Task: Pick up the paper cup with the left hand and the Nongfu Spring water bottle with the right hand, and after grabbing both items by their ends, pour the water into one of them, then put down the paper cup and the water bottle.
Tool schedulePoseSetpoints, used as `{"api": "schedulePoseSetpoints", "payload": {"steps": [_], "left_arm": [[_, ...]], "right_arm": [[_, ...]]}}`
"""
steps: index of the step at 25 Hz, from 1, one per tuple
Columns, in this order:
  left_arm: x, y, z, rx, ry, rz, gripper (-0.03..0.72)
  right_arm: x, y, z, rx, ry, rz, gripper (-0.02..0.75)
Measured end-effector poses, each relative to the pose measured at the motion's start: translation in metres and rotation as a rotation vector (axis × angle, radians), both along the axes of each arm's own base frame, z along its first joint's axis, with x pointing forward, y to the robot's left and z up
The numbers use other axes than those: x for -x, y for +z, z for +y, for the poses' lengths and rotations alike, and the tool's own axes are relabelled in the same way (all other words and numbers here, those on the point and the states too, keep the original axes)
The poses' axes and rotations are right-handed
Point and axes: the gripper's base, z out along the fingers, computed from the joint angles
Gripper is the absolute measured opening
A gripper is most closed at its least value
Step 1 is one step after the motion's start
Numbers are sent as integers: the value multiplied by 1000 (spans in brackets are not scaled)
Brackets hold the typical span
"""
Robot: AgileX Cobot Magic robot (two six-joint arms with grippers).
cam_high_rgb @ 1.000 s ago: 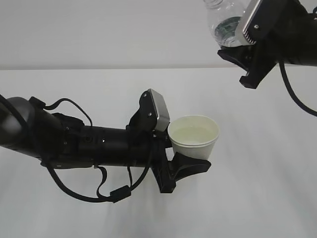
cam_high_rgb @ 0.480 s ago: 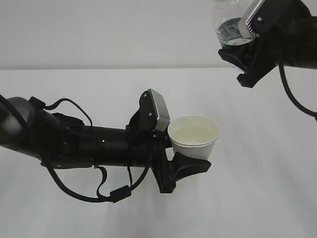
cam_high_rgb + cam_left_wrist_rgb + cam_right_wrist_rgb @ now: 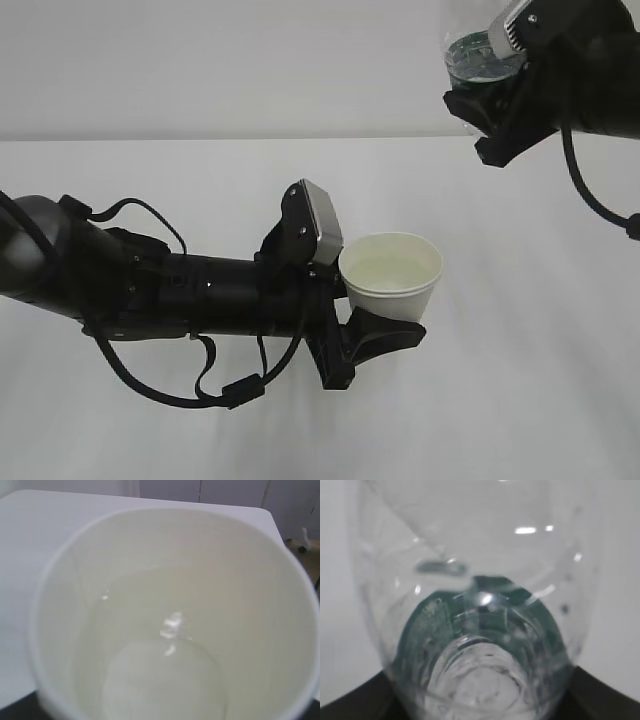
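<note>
**Cup has water in it, bottle held up high**

The left end effector point(image 3: 385, 322) is gripping the cup point(image 3: 391, 274) around its lower half, jaws partway open and snug against the sides. The cup sits upright, lifted a bit above the white tabletop point(image 3: 520, 350), about mid-scene. In the left wrist view you look straight down into the cup point(image 3: 170, 615) and there's clear water point(image 3: 165, 655) pooled in the bottom, with a couple of glints on the surface.

The right end effector point(image 3: 490, 95) is well up and to the right of the cup, near the top edge of the exterior shot. It's clamped on the bottle point(image 3: 478, 52), jaws also partway open around it. Only the green label and a bit of clear plastic show there. The right wrist view is filled by the bottle point(image 3: 480, 630), ribbed clear plastic with the green label band. Can't tell whether any water is inside it.
</note>
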Motion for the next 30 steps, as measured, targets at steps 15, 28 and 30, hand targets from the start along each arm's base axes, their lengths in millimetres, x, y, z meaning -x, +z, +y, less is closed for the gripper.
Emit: {"api": "schedulePoseSetpoints", "payload": {"steps": [15,28,30], "left_arm": [[0,0,0,0,0,0,450],[0,0,0,0,0,0,450],[0,0,0,0,0,0,450]], "right_arm": [[14,-50,-34,-202,-140,105,438],[44,-79,-53,-398,-363,6,438],[48,-81,-57,-416,-398,-13,438]]}}
